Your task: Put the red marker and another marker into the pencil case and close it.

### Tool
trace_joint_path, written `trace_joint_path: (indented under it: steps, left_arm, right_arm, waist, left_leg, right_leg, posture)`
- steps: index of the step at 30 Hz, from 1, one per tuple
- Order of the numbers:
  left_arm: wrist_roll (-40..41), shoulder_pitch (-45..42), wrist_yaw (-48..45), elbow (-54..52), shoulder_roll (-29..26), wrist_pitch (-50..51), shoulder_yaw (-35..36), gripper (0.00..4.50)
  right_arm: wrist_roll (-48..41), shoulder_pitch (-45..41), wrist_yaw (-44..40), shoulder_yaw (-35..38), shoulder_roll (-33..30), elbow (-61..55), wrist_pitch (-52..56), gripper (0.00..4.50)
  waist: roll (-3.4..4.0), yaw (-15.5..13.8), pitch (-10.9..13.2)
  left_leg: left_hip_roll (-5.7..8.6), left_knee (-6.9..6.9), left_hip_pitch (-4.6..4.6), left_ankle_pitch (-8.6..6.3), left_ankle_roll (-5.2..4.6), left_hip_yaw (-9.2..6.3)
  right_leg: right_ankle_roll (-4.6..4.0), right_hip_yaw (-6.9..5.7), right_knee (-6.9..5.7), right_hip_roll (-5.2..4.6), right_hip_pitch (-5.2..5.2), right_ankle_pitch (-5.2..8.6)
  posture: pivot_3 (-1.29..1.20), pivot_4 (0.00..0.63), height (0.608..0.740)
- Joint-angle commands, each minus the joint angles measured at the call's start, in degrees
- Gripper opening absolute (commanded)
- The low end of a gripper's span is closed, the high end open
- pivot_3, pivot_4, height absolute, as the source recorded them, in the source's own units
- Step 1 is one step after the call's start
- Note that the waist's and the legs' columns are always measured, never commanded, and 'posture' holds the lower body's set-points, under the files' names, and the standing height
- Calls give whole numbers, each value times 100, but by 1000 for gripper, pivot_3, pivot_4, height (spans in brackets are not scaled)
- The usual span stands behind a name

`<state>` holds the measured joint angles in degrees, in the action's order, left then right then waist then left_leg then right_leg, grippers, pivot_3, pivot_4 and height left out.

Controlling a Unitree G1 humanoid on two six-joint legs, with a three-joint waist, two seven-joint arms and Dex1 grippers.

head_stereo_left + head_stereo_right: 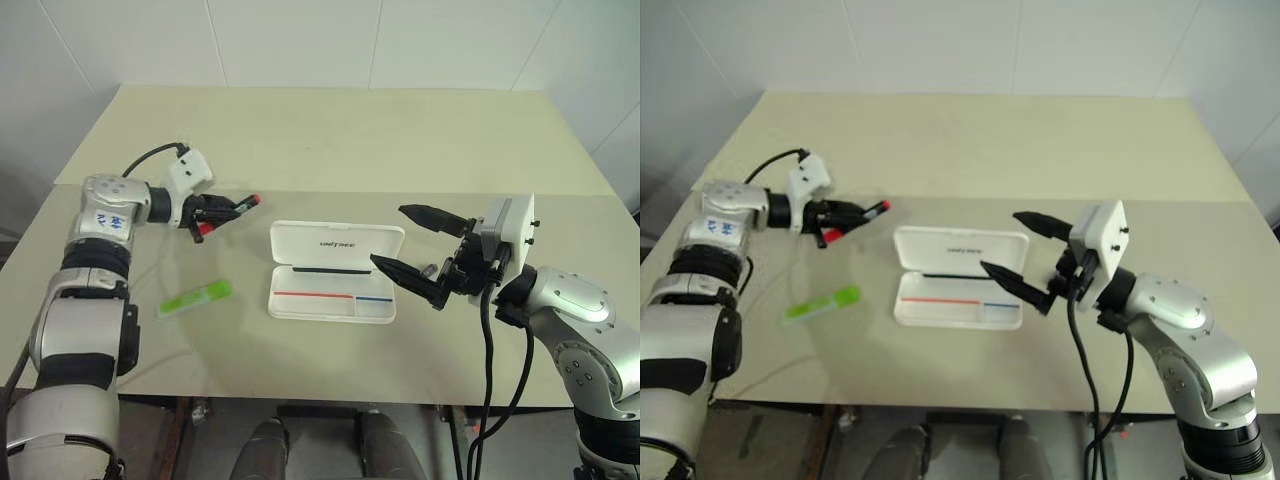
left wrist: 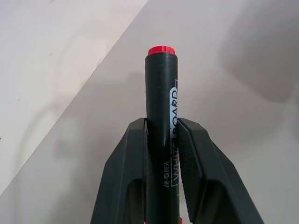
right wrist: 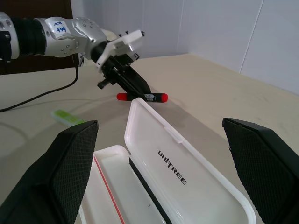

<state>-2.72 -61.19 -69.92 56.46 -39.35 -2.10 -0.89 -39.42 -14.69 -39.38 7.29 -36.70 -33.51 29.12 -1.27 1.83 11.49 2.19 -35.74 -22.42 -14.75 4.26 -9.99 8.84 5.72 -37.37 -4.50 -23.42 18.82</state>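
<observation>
Gripping the red marker [image 1: 226, 214] by its black barrel, the left gripper [image 1: 217, 213] holds it above the table [image 1: 330, 130], off the open pencil case's [image 1: 335, 271] left side. The green highlighter [image 1: 195, 298] lies flat on the table, also left of the case, nearer its tray. The right gripper [image 1: 418, 250] hangs at the case's right end, fingers spread wide and empty.

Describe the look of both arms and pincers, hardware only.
Both arms have silver-grey metal shells with black joint bands. The left arm bears a white sticker with blue handwriting near the wrist, and a black cable loops to its white camera block. The right arm has black cables hanging below its white block. The left pincer and the right pincer have two black tapered fingers with cross-hatched pads.
</observation>
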Motion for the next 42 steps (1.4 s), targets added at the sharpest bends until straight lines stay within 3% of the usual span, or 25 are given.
trace_joint_path:
  steps: [1, 4, 11, 20, 24, 28, 34, 37, 42]
  left_arm:
    - [829, 445, -1009, -1413, -372, 614, 299, 610]
    - [1202, 914, -1494, -2317, -734, 1131, 347, 610]
    - [1579, 1268, -1790, -3187, -1307, 2090, 370, 610]
    - [2606, 1657, -1499, -5587, -884, 3709, 70, 610]
    - [2864, 1570, -1393, -6082, -774, 4093, -161, 610]
    - [2791, 1572, -1306, -6270, -673, 4056, -499, 610]
    - [2227, 1476, -824, -5889, 8, 3210, -1049, 610]
    - [1791, 1311, -330, -5197, 616, 2584, -1297, 610]
    - [1274, 1130, -158, -4535, 999, 1791, -1562, 610]
  right_arm:
    - [14, 165, -187, 331, -266, -238, -148, 4500]
    - [-5, 414, -449, 492, -529, -316, -233, 4500]
    - [-84, 816, -853, 986, -900, -386, -423, 4500]
    - [-71, 912, -630, 928, -764, -577, -366, 4500]
    - [-63, 950, -527, 929, -704, -621, -363, 4500]
    - [-55, 938, -425, 900, -655, -652, -371, 4500]
    - [-231, 887, -174, 882, -532, -735, -199, 4500]
    - [-259, 879, -89, 869, -524, -775, -155, 4500]
    - [-252, 887, 9, 856, -531, -857, -136, 4500]
  waist:
    - [0, -10, 0]
    - [0, -16, 0]
    - [0, -20, 0]
    - [-3, -28, 2]
    - [-3, -6, 2]
    - [-3, -26, 2]
    - [-6, -54, 3]
    - [-8, -61, 5]
    - [-10, -32, 6]
  left_leg:
    - [0, 2, -1, 0, 0, 0]
    - [-2, 10, -2, 0, 0, 0]
    - [-1, 2, 4, 0, 0, 1]
    - [-2, -2, 0, 0, 1, 0]
    - [-5, 4, 2, 0, 1, 1]
    - [-4, 2, 3, 0, 1, 2]
    - [-3, -4, 3, 0, 1, 2]
    - [-2, -2, 3, 0, 0, 2]
    - [-1, -1, 2, -1, 0, 2]
  right_leg:
    - [0, 1, 3, 0, 0, 0]
    - [-2, 1, 11, -1, 0, 1]
    - [-3, 1, 5, 0, 6, 1]
    - [-3, 1, 12, -2, 10, 0]
    - [-3, 1, 16, 2, 8, 1]
    - [-4, 1, 15, 2, 9, 0]
    - [-2, 1, 43, 1, 27, -8]
    - [-1, 1, 52, 0, 31, -10]
    - [2, 1, 59, 0, 32, -11]
  posture:
    - [0, 150, 740]
    - [0, 150, 740]
    - [0, 150, 740]
    - [0, 150, 740]
    - [0, 150, 740]
    - [0, 150, 740]
    - [0, 150, 740]
    - [0, 150, 740]
    - [0, 150, 740]
